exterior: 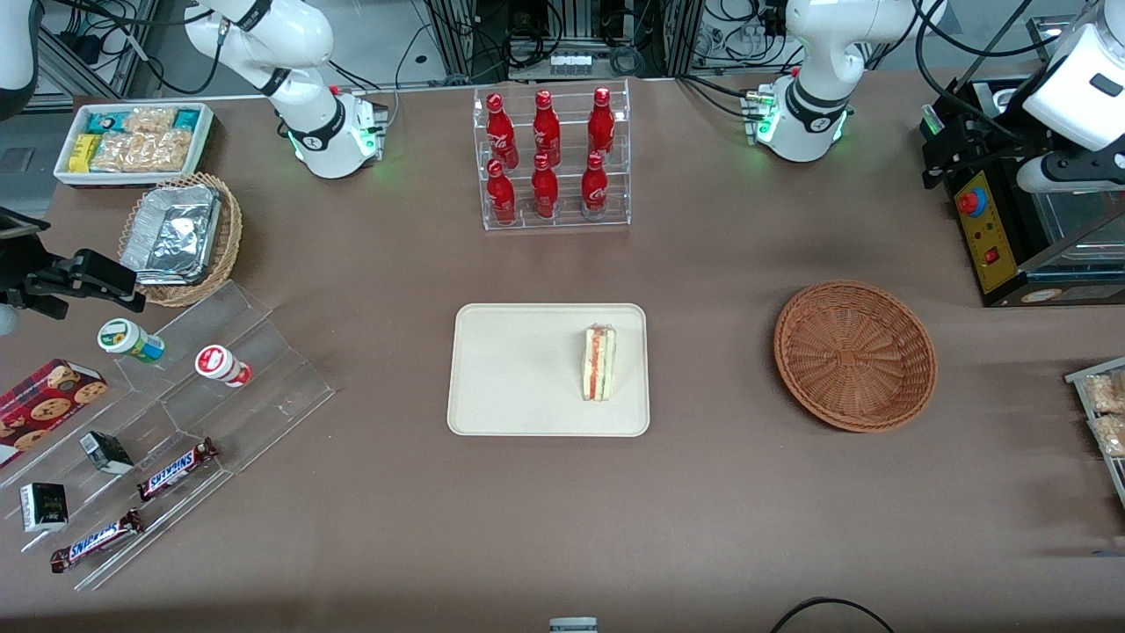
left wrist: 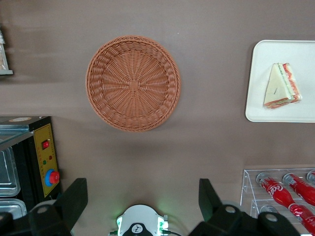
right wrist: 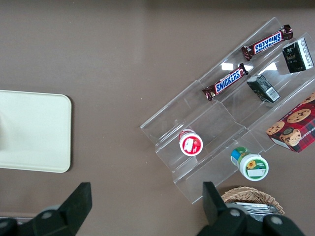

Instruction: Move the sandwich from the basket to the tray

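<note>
The sandwich [exterior: 599,362] [left wrist: 281,86], a white-bread wedge with red and green filling, lies on the cream tray [exterior: 518,369] [left wrist: 261,98], on the tray's side toward the working arm. The reddish-brown wicker basket [exterior: 854,354] [left wrist: 133,82] sits empty beside the tray, toward the working arm's end of the table. My gripper [left wrist: 141,184] hangs high above the table, away from both basket and tray. It is open wide and holds nothing. Its dark fingers [left wrist: 74,196] frame the arm's own base.
A clear rack of red cola bottles [exterior: 554,158] stands farther from the front camera than the tray. A black box with a yellow panel [exterior: 993,229] sits near the basket. A tan basket of foil containers [exterior: 180,237], a snack bin [exterior: 132,141] and a clear stepped stand [exterior: 176,422] occupy the parked arm's end.
</note>
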`<action>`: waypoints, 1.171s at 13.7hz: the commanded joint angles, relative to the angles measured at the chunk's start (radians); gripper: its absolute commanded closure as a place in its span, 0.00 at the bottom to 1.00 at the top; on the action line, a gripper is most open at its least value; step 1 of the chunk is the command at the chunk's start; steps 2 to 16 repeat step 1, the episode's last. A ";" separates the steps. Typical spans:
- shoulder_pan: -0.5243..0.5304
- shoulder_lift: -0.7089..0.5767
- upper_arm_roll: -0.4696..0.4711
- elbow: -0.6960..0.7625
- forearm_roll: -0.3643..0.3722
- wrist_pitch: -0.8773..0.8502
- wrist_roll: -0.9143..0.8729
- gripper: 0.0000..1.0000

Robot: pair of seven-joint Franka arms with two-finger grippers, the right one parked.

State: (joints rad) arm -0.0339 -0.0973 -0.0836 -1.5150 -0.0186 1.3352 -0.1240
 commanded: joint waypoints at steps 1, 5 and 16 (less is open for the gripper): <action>0.051 -0.015 -0.002 -0.001 -0.037 -0.014 0.010 0.00; 0.051 -0.015 -0.002 -0.001 -0.037 -0.014 0.010 0.00; 0.051 -0.015 -0.002 -0.001 -0.037 -0.014 0.010 0.00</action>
